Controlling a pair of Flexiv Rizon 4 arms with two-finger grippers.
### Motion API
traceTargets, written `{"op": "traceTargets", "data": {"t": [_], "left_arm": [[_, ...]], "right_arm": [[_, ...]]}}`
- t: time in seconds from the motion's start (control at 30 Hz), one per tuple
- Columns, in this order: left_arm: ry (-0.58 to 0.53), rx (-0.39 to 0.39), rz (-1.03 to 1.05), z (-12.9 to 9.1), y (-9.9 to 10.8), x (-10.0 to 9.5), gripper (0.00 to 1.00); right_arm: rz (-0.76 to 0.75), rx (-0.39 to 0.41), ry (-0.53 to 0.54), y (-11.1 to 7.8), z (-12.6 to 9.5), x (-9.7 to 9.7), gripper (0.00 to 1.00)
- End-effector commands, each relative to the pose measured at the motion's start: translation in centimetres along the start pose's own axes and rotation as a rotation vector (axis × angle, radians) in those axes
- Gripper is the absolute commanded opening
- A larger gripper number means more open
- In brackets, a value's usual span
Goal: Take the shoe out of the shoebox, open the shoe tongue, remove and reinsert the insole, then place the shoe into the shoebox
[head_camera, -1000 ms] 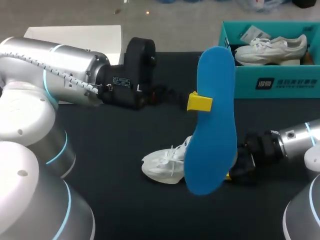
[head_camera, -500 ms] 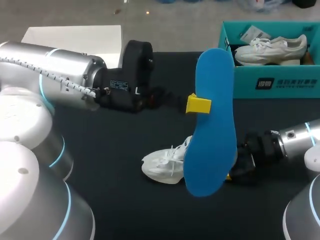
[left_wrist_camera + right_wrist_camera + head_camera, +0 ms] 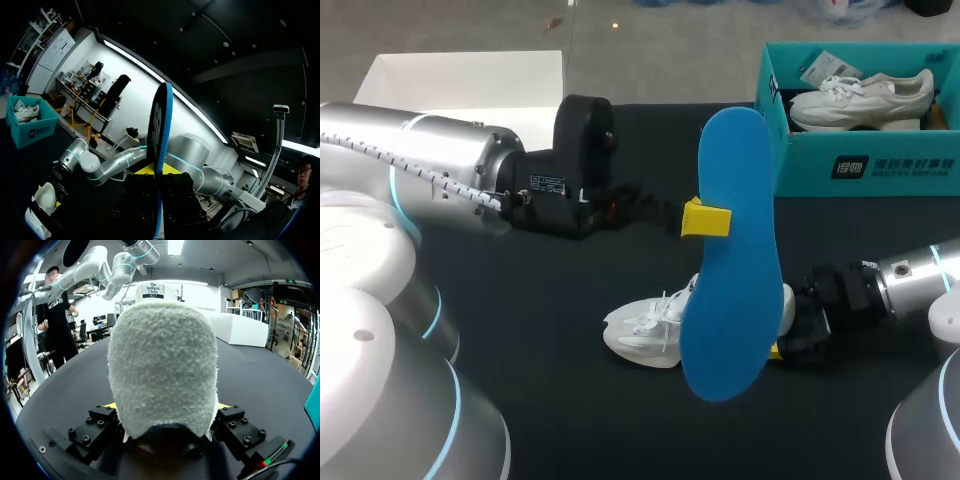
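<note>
Blue insole (image 3: 730, 250): out of the shoe and held up off the table (image 3: 550, 300); its lower end hangs in front of the shoe in the head view.
Yellow-tipped left gripper (image 3: 705, 220): pinched on the insole's long edge near the middle; in the left wrist view the insole stands edge-on between the fingers.
White shoe (image 3: 642, 335): lies on the table outside the shoebox, toe toward my left arm.
Yellow-tipped right gripper (image 3: 165, 407): clamped around the shoe's heel, with 1 yellow tip showing at each side.
Risk 1: the insole is thin and held at 1 spot only, so it may swing or twist in the grip and reach the shoe's mouth askew.
Risk 2: pushed in at an angle, it could fold or catch on the tongue or laces.
Risk 3: a hard push could shove the shoe out of the heel clamp.
Teal shoebox (image 3: 865, 165): at the table's far right, holding 1 second shoe (image 3: 860, 95) and a paper tag (image 3: 815, 68).
White box (image 3: 470, 75): at the far left, beyond my left arm; I cannot tell what it holds.
</note>
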State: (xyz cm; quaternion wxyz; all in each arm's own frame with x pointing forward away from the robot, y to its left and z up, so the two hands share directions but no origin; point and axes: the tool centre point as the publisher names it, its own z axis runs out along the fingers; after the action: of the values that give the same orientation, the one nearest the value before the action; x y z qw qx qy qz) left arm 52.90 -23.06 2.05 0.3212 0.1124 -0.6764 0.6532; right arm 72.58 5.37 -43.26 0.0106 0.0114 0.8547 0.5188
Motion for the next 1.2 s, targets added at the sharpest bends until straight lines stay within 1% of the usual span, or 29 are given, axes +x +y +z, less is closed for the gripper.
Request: {"op": "traceTargets", "data": {"t": [0.03,0.07,0.1,0.23,0.3,0.43,0.57,0.63,0.7,0.73,1.13,1.17,1.2], "left_arm": [[-0.009,0.010,0.001,0.3,0.3,0.5,0.00],[-0.009,0.010,0.001,0.3,0.3,0.5,0.00],[-0.009,0.010,0.001,0.3,0.3,0.5,0.00],[-0.009,0.010,0.001,0.3,0.3,0.5,0.00],[-0.009,0.010,0.001,0.3,0.3,0.5,0.00],[-0.009,0.010,0.001,0.3,0.3,0.5,0.00],[-0.009,0.010,0.001,0.3,0.3,0.5,0.00],[-0.009,0.010,0.001,0.3,0.3,0.5,0.00],[-0.009,0.010,0.001,0.3,0.3,0.5,0.00],[-0.009,0.010,0.001,0.3,0.3,0.5,0.00],[-0.009,0.010,0.001,0.3,0.3,0.5,0.00],[-0.009,0.010,0.001,0.3,0.3,0.5,0.00],[-0.009,0.010,0.001,0.3,0.3,0.5,0.00]], "right_arm": [[0.000,0.113,-0.014,0.9,-1.4,0.1,1.00],[-0.001,0.136,-0.013,1.1,-1.7,0.1,1.00],[-0.001,0.180,-0.010,1.5,-2.1,0.2,1.00],[0.010,0.247,0.004,2.1,-3.0,0.6,1.00],[0.012,0.305,0.007,2.4,-3.4,0.9,1.00],[0.041,0.390,0.013,2.7,-4.1,1.2,1.00],[0.066,0.554,0.023,3.4,-5.0,1.4,1.00],[0.088,0.616,0.029,3.6,-5.2,1.5,1.00],[0.100,0.757,0.004,3.9,-5.5,1.5,1.00],[0.104,0.777,-0.008,4.1,-5.7,1.6,1.00],[0.104,0.777,-0.008,4.1,-5.7,1.6,1.00],[0.151,0.829,-0.008,4.2,-5.5,1.5,1.00],[0.167,0.872,-0.010,4.4,-5.3,1.5,1.00]]}}
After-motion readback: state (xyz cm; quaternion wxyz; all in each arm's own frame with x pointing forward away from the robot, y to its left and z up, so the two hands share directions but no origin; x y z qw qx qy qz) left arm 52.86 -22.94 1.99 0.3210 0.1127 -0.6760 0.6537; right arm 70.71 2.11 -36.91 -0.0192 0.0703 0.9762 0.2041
